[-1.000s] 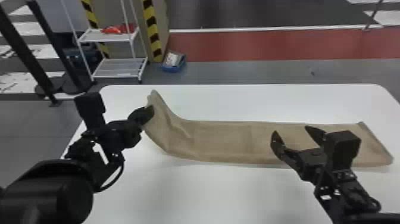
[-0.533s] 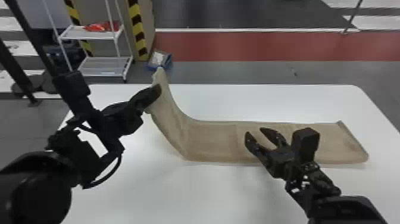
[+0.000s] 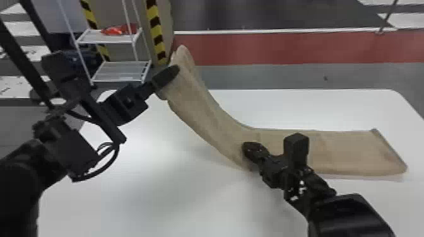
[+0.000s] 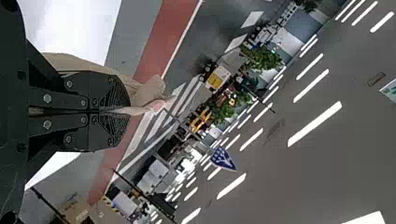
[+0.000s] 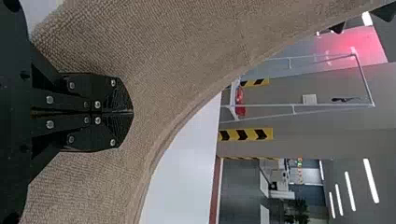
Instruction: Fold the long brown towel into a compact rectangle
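My left gripper (image 3: 172, 74) is shut on the left end of the brown towel (image 3: 202, 108), holding it well above the table. From there the towel slopes down to the right and lies flat along the table to its right end. In the left wrist view, the left gripper (image 4: 128, 111) pinches a bit of towel (image 4: 152, 91) between closed fingers. My right gripper (image 3: 246, 148) is low at the towel's bend, near its front edge. The right wrist view has the right gripper (image 5: 132, 112) with its fingers together, the towel (image 5: 187, 51) rising behind them.
The white table (image 3: 157, 189) extends in front of and behind the towel. Beyond its back left corner stand a white wire shelf (image 3: 121, 71) with red items and a post with yellow and black stripes (image 3: 156, 34).
The left gripper has lifted the towel's left end higher, drawing more cloth off the table. The right gripper has moved left along the towel to its bend, and its fingers have closed.
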Motion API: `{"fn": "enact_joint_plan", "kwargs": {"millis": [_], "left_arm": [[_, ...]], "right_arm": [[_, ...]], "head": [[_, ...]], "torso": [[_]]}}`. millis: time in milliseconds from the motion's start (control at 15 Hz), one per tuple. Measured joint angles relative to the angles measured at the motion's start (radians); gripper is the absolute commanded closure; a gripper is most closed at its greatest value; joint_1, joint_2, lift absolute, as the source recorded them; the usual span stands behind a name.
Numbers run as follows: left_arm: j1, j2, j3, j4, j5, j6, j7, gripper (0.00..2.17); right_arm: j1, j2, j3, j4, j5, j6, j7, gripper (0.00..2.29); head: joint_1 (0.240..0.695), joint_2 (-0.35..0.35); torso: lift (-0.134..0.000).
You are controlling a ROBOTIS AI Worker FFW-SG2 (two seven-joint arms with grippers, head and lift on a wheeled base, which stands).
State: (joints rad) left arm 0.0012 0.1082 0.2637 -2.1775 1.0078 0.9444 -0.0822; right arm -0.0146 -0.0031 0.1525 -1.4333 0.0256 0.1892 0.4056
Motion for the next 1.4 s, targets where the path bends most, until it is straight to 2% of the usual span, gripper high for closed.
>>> {"fn": "enact_joint_plan", "kwargs": {"millis": [267,400,467,533,667,733,867,933,1067,1200,1267,1400], "left_arm": [[-0.018,0.052,0.049,-0.001,0.086,0.054,0.014,1.73],[-0.029,0.066,0.051,-0.001,0.097,0.055,0.018,1.73],[-0.032,0.069,0.051,-0.001,0.097,0.054,0.021,1.73],[-0.033,0.069,0.049,0.0,0.092,0.053,0.024,1.73],[-0.03,0.064,0.034,0.002,0.072,0.051,0.04,1.73],[-0.026,0.057,0.013,0.002,0.046,0.05,0.051,1.73],[-0.022,0.024,-0.064,0.003,-0.046,0.045,0.074,1.73],[-0.02,0.0,-0.127,0.006,-0.119,0.035,0.091,1.73],[-0.01,-0.028,-0.27,0.02,-0.257,-0.029,0.137,1.73],[-0.002,-0.035,-0.433,0.067,-0.356,-0.175,0.205,1.73],[-0.001,-0.036,-0.499,0.095,-0.387,-0.24,0.234,1.73],[-0.001,-0.039,-0.644,0.163,-0.48,-0.375,0.297,1.73]], "right_arm": [[-0.101,0.0,0.102,0.096,-0.121,0.053,0.057,1.69],[-0.113,0.0,0.151,0.097,-0.14,0.052,0.021,1.65],[-0.105,0.0,0.162,0.077,-0.131,0.036,-0.004,1.41],[-0.084,0.0,0.16,0.042,-0.115,0.015,-0.026,1.01],[-0.026,0.0,0.129,-0.063,-0.094,-0.016,-0.047,0.0],[0.01,-0.009,0.106,-0.137,-0.088,-0.021,-0.069,0.0],[0.079,-0.059,0.042,-0.273,-0.084,-0.02,-0.121,0.05],[0.113,-0.087,-0.001,-0.333,-0.083,-0.019,-0.152,0.06],[0.168,-0.127,-0.072,-0.404,-0.082,-0.024,-0.226,0.07],[0.219,-0.145,-0.134,-0.435,-0.081,-0.062,-0.297,0.09],[0.237,-0.146,-0.153,-0.44,-0.084,-0.074,-0.338,0.09],[0.282,-0.147,-0.172,-0.45,-0.096,-0.085,-0.445,0.1]], "head": [[0.695,0.182],[0.695,0.205],[0.695,0.21],[0.695,0.211],[0.678,0.192],[0.674,0.178],[0.672,0.119],[0.675,0.031],[0.681,-0.068],[0.681,-0.141],[0.684,-0.217],[0.695,-0.277]], "torso": [[-0.122],[-0.122],[-0.122],[-0.122],[-0.122],[-0.122],[-0.122],[-0.121],[-0.121],[-0.121],[-0.121],[-0.121]]}}
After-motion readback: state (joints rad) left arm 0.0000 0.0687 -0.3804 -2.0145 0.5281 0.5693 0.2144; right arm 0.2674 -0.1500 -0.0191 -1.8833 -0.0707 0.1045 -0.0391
